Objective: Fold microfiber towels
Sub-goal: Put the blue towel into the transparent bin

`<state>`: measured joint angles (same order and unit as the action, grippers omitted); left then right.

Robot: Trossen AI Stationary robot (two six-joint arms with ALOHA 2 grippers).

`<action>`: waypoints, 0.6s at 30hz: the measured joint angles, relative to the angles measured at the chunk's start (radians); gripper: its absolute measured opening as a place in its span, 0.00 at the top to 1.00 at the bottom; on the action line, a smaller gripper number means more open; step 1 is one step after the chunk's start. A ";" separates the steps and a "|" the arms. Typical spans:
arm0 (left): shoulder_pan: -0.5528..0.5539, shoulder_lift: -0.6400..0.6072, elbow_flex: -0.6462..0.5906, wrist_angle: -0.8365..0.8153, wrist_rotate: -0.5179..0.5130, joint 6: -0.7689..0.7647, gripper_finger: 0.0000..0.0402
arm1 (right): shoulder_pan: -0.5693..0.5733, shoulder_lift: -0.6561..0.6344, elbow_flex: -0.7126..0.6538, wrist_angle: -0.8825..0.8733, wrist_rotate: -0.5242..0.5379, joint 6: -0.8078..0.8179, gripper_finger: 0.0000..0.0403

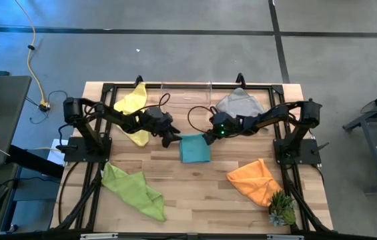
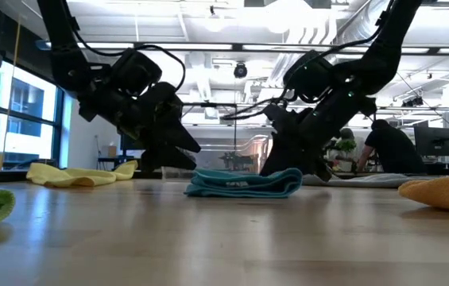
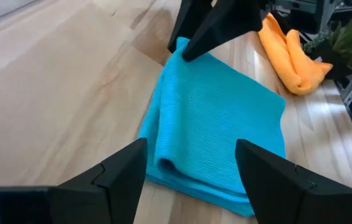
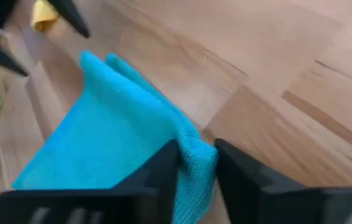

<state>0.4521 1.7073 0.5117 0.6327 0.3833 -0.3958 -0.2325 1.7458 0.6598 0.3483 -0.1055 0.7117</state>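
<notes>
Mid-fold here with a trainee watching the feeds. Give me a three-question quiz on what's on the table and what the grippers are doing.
1. True or false: the left gripper is open over the teal towel.
2. Which gripper pinches the teal towel's edge?
A. left
B. right
C. neither
3. Fill in: the towel beside the plant is ____.

Key
1. True; its fingers stand apart, holding nothing.
2. B; the right gripper has its fingers closed on a corner fold.
3. Orange; the orange towel lies bunched next to the plant. The yellow towel, green towel and grey towel lie apart, unfolded.
</notes>
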 joint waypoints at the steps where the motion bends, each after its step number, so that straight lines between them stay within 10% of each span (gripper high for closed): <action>1: 0.001 0.000 0.000 0.000 0.003 0.014 0.42 | 0.000 0.000 0.000 0.002 0.001 -0.025 0.84; 5: 0.002 0.000 0.006 -0.007 0.011 0.070 0.42 | 0.009 0.000 -0.001 0.090 0.006 -0.192 0.98; 18: -0.055 0.000 0.172 -0.231 -0.018 0.301 0.42 | 0.117 -0.001 -0.001 0.327 0.080 -0.773 0.99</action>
<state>0.3972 1.7073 0.6841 0.4019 0.3654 -0.0951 -0.1152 1.7451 0.6590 0.6749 -0.0258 -0.0614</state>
